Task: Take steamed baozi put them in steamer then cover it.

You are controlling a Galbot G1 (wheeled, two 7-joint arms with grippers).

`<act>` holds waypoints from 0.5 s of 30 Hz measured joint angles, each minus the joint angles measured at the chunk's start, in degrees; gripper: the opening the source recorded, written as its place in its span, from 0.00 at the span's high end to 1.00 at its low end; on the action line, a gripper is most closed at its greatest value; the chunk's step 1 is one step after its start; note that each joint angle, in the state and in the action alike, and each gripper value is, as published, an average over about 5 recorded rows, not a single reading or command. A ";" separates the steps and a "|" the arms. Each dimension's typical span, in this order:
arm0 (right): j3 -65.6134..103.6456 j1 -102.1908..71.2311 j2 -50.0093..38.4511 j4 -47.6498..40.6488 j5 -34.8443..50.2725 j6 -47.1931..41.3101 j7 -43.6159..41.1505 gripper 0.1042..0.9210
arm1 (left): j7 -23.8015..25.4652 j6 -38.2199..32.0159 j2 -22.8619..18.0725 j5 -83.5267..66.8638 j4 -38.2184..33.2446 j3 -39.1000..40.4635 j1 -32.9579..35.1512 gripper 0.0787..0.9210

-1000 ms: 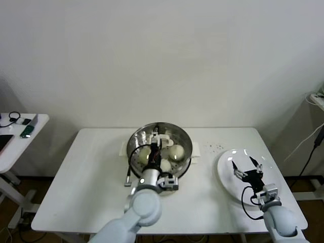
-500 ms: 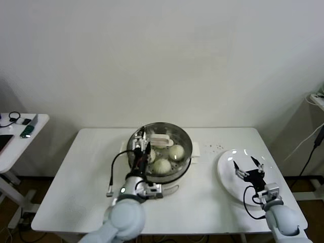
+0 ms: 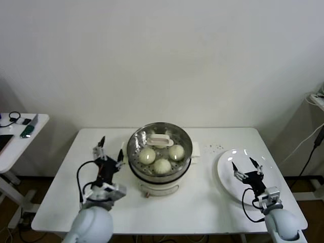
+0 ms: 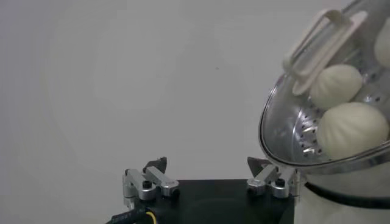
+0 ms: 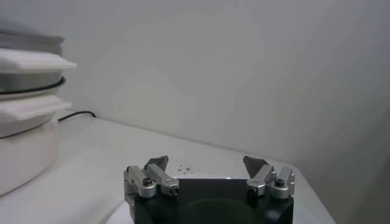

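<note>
Left claw (image 3: 109,156) has pulled away from the steamer (image 3: 159,152) — now released beside it; four baozi (image 3: 162,165) show inside, lid on. Right claw (image 3: 248,167) released over plate (image 3: 228,178).

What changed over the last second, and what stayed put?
The left gripper pulled away from the steamer and back toward the robot's left; it now hovers open and empty beside the pot. Four steamed baozi show in the tray. The right gripper hangs open over the white plate as before.
</note>
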 measured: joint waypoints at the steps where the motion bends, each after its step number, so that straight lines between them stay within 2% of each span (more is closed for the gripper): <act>1: 0.09 -0.20 0.15 0.17 0.05 0.17 -0.09 0.12 | -0.16 -2.27 -0.49 -2.20 0.10 -1.63 1.09 0.12; 8: 0.53 -1.65 0.86 1.33 0.84 1.39 -0.74 0.12 | -0.35 -17.28 -5.64 -15.34 2.33 -11.28 7.26 0.12; 15: 1.31 -3.51 0.78 2.71 2.41 3.06 -1.32 0.12 | 0.22 -27.19 -10.69 -24.99 6.98 -17.92 11.27 0.12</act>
